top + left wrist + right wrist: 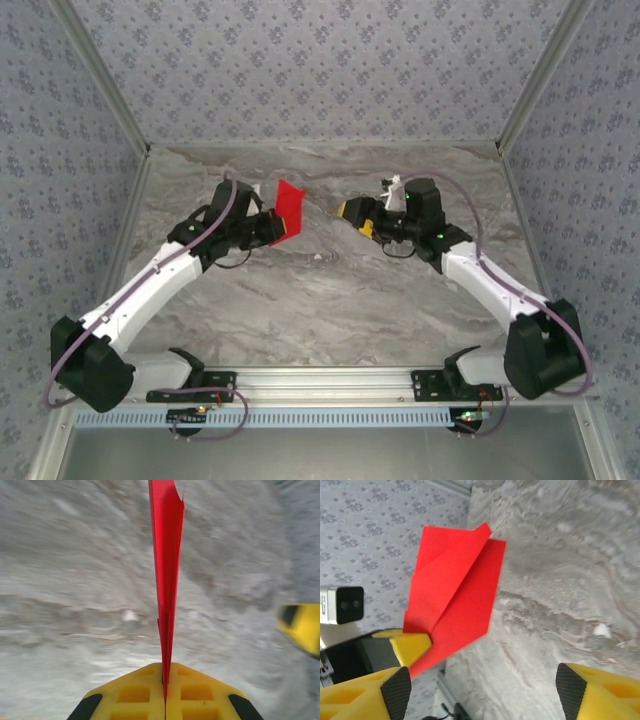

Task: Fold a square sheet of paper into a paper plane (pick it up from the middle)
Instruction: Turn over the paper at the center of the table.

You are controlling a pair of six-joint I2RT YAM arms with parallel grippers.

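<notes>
The square sheet of paper (pixel 289 205) is bright red and folded into flat layers with a diagonal crease (pixel 455 595). It stands upright above the marble table, left of centre at the back. My left gripper (pixel 278 228) is shut on its left edge. In the left wrist view the paper (pixel 166 580) rises edge-on from between the closed yellow fingers (pixel 135 695). My right gripper (pixel 350 212) hovers a short way to the right of the paper, apart from it. Its jaws stand open and hold nothing (pixel 482 687).
The grey marble table (pixel 320 300) is walled by patterned panels on three sides. An aluminium rail (pixel 320 380) with both arm bases runs along the near edge. One of the right gripper's yellow fingers (pixel 300 625) shows at the right of the left wrist view.
</notes>
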